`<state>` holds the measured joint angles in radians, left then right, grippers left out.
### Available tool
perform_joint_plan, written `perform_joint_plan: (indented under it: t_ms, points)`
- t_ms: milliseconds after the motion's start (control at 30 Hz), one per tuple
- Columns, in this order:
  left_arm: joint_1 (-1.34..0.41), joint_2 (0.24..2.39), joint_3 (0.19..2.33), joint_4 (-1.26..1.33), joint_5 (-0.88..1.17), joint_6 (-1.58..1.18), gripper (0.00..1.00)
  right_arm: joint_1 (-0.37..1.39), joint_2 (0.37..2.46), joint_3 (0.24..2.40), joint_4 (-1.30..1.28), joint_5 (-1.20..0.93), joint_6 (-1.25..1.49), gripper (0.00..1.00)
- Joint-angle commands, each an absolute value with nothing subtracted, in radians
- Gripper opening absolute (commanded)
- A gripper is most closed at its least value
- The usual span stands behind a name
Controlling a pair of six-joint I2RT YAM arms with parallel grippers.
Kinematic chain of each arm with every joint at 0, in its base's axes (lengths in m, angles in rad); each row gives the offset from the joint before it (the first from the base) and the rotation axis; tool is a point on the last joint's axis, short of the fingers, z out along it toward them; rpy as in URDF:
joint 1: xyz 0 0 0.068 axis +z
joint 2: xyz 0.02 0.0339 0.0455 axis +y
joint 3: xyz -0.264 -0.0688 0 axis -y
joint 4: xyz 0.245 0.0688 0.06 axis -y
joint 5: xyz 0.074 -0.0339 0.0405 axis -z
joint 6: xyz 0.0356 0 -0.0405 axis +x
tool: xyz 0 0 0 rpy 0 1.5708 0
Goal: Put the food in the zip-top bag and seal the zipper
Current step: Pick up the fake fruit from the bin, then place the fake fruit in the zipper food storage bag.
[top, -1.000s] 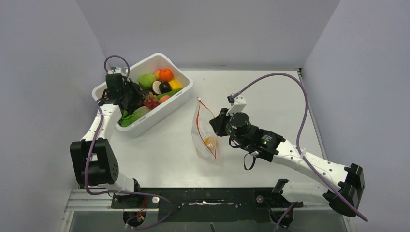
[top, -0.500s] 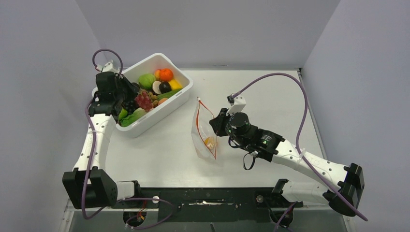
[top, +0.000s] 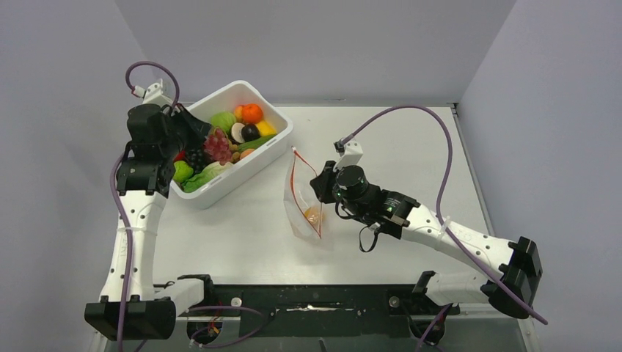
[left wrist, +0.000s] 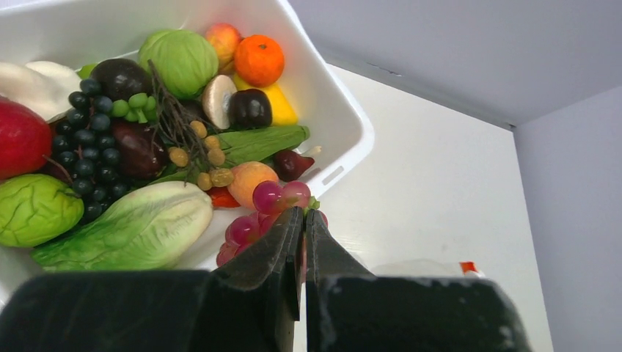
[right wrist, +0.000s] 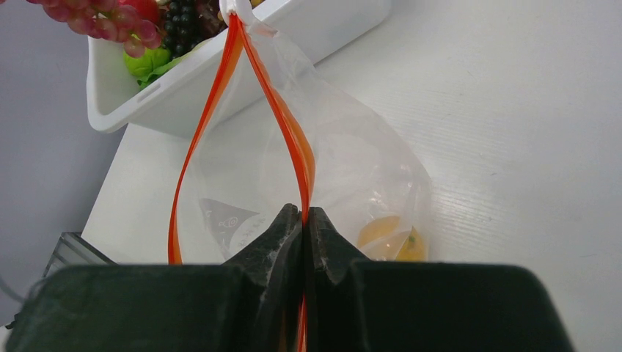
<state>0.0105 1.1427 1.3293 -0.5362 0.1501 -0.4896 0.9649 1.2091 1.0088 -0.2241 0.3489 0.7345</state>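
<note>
My left gripper is shut on the stem of a bunch of pink-red grapes and holds it above the white bin; the grapes show in the left wrist view by my gripper. The clear zip-top bag stands on the table with its mouth open and an orange-yellow food piece inside. My right gripper is shut on the red-orange zipper strip, with its jaws closed on the bag's near mouth edge. The bag shows there too.
The white bin holds several foods: a green round one, an orange, black grapes, a leafy green, a red piece. Grey walls stand on the left, back and right.
My left arm has lifted the grape bunch up out of the bin and drawn back to the left. My right gripper has shifted the bag a little left and back.
</note>
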Motion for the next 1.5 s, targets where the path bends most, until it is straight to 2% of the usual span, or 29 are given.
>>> perform_joint_plan:
  t_ms: [0,333,500,833,1467]
  points:
    - [-0.019,1.089,1.403,-0.535,0.235,-0.488,0.0,0.975,1.227,1.072,-0.156,0.373,0.728,0.0]
    - [-0.091,1.008,1.376,-0.484,0.398,-0.584,0.0,0.974,1.309,1.126,-0.126,0.368,0.731,0.0]
    - [-0.097,0.966,1.292,-0.354,0.58,-0.727,0.0,0.974,1.34,1.14,-0.091,0.364,0.742,0.0]
    - [-0.109,0.92,1.175,-0.129,0.706,-0.964,0.0,0.973,1.375,1.161,-0.078,0.339,0.742,0.0]
    - [-0.168,0.908,1.035,0.139,0.694,-1.19,0.0,0.973,1.388,1.169,-0.067,0.326,0.743,0.0]
